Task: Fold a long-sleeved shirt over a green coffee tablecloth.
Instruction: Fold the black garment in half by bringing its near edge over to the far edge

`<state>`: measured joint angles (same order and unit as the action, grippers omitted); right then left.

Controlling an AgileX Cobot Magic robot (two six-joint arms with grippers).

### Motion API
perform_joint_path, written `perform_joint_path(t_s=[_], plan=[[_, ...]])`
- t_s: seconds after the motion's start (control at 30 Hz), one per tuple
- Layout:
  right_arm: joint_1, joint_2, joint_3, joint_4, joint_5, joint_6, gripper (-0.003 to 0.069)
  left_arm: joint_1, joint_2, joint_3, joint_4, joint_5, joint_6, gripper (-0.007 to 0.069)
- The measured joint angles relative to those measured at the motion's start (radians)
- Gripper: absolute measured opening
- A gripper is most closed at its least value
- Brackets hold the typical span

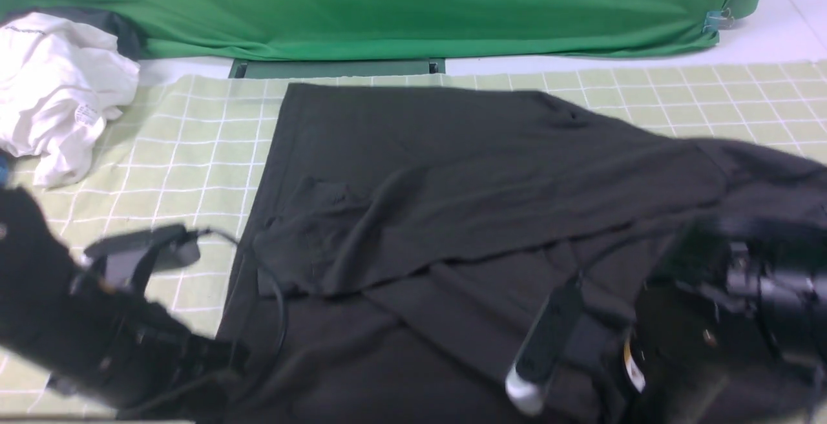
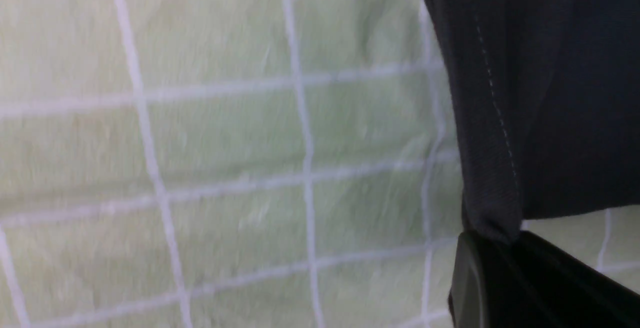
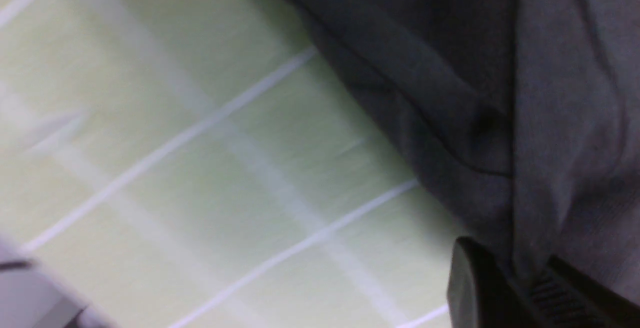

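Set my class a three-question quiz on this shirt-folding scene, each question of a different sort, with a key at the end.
1. True or false: the long-sleeved shirt lies crumpled in a ball on a bare tabletop.
2. What lies at the far left edge of the tablecloth? A) a white garment B) a red towel C) a blue cap
3. Fill in: the left arm's jaws are shut on the ____.

Key: 1 false, it is spread over the checked tablecloth; 2 A; 3 shirt.

A bright green drape (image 1: 387, 4) hangs behind, over a white surface (image 1: 762, 39).
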<state>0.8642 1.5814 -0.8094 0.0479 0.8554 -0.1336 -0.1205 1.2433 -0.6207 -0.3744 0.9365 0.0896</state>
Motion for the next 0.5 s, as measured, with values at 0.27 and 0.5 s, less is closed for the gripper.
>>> perform_joint_path(t_s=[0.27, 0.5], plan=[[0.074, -0.134, 0.072, 0.012, 0.086, 0.08, 0.0036, 0.0, -0.182, 0.098, -0.022, 0.081, -0.013, 0.002], [0.026, -0.186, 0.021, -0.084, 0.116, 0.096, 0.0034, 0.0, -0.228, 0.047, -0.033, 0.058, -0.077, 0.002]])
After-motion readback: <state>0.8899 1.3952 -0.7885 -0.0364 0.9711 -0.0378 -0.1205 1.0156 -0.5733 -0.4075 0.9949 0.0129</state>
